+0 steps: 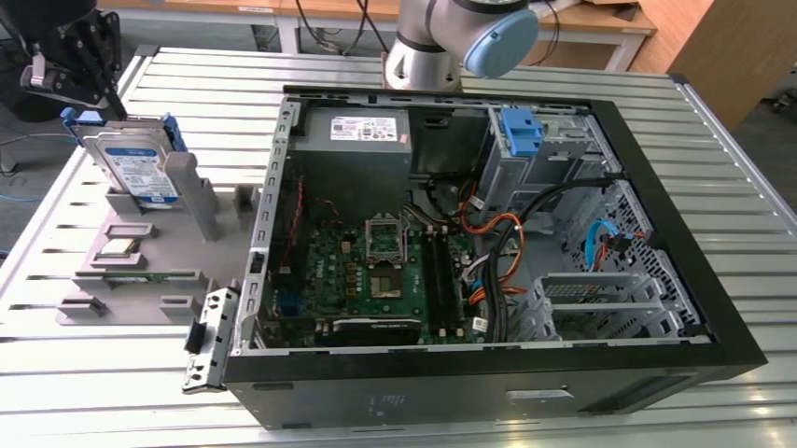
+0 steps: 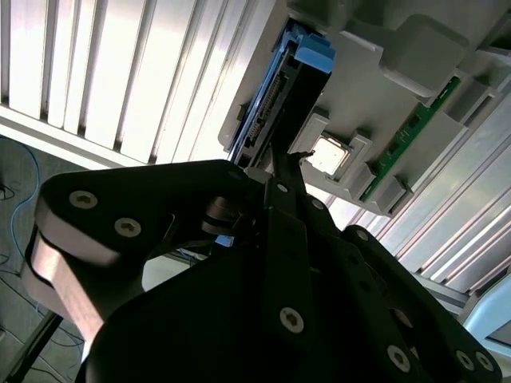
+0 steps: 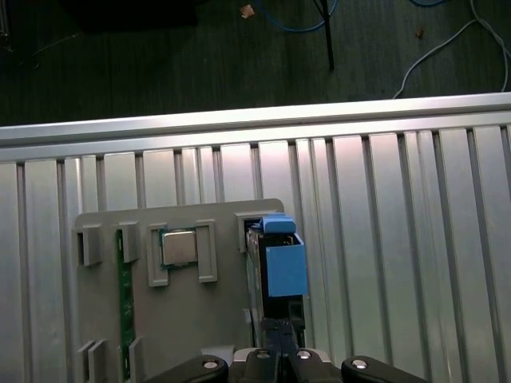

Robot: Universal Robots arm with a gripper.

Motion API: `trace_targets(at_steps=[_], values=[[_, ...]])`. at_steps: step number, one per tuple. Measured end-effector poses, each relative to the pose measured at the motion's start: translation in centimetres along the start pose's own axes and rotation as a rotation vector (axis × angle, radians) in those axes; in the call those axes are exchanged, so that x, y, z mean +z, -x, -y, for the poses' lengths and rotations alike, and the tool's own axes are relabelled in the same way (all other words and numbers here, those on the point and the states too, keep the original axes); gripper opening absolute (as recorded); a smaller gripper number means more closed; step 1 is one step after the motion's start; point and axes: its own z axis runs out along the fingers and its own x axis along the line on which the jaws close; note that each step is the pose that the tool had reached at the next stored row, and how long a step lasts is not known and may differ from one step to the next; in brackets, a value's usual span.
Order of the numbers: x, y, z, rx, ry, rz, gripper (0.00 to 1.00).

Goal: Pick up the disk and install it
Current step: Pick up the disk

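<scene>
**Disk on edge in its holder, gripper close above**

We see the disk [image 1: 134,163] standing on edge in a slot of the grey holder [image 1: 174,280], toward the exterior view's left. It is outside the open computer case [image 1: 498,392] (so it is not yet installed). Its white-and-blue label faces the exterior camera, and the blue carrier frames its upper edge.

The gripper [image 1: 106,93] hangs just over that upper edge. In the first wrist view we look down past the gripper [image 3: 277,329] onto the thin edge of the disk [image 3: 275,267], and the two are in line. We cannot tell whether the gripper touches the disk, but its jaws are clenched shut.

A processor chip [image 3: 179,247] lies in a pocket of the holder just beside the disk. A green memory stick [image 1: 137,275] lies a little further along. Holder and case both rest on a slatted metal table [image 1: 734,187].
</scene>
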Motion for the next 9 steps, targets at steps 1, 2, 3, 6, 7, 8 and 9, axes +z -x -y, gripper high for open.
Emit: trace_targets(at_steps=[1, 2, 3, 6, 7, 8, 9], values=[[0.01, 0.0, 0.03, 0.0, 0.0, 0.0, 0.11], [0.0, 0.01, 0.08, 0.0, 0.0001, -0.0001, 0.11], [0.01, 0.02, 0.13, 0.0, 0.0001, 0.0, 0.11], [0.03, 0.07, 0.17, 0.0, 0.0, 0.0003, 0.11], [0.03, 0.1, 0.17, 0.0, 0.0, 0.0003, 0.11], [0.04, 0.14, 0.17, 0.0, 0.0, 0.0004, 0.11], [0.04, 0.17, 0.17, 0.0, 0.0, 0.0004, 0.11]])
